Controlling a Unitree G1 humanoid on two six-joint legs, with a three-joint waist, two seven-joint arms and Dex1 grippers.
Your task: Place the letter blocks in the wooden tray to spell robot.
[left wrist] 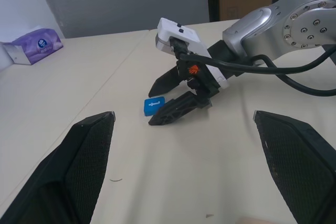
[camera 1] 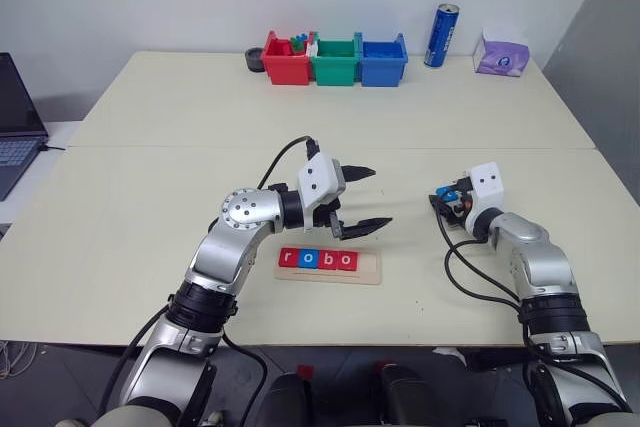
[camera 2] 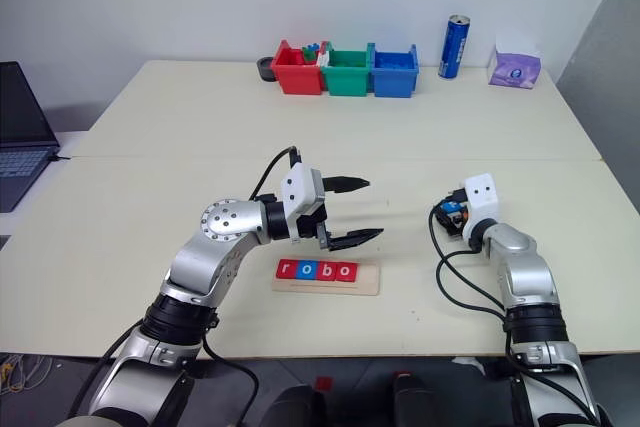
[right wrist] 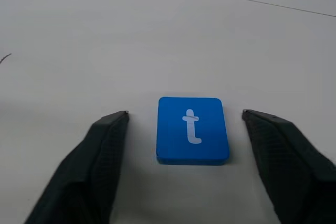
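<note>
pale tabletop fills the middle of the head views, with a white wall behind it and, along the far edge at the upper centre, a row of red, green and blue bins [camera 1: 335,59], a blue can [camera 1: 441,35] and a purple tissue pack [camera 1: 502,53] toward the upper right. low in the centre of the frame lies the wooden tray [camera 1: 330,267], holding four tiles [camera 1: 317,259] that read r, o, b, o, with an empty slot at its right end. the left gripper [camera 1: 364,197] hangs just above and behind the tray, its fingers spread wide with nothing between them. at right of centre the right gripper [right wrist: 184,150] is low over the table around the blue t tile [right wrist: 192,128], which lies flat on the surface, well apart from the tray. its fingers [right wrist: 97,156] flank the tile on both sides with a clear gap on each, so they are partly open and have hold of nothing yet. the step in hand looks like the pick of this last letter. to do it well, the fingers should stay centred on the tile and low enough to meet its thin edges squarely, then close evenly so it does not skid or tip. the letter sits upright toward the wrist camera, so keeping that orientation through the carry should let it drop into the free slot reading correctly.
</note>
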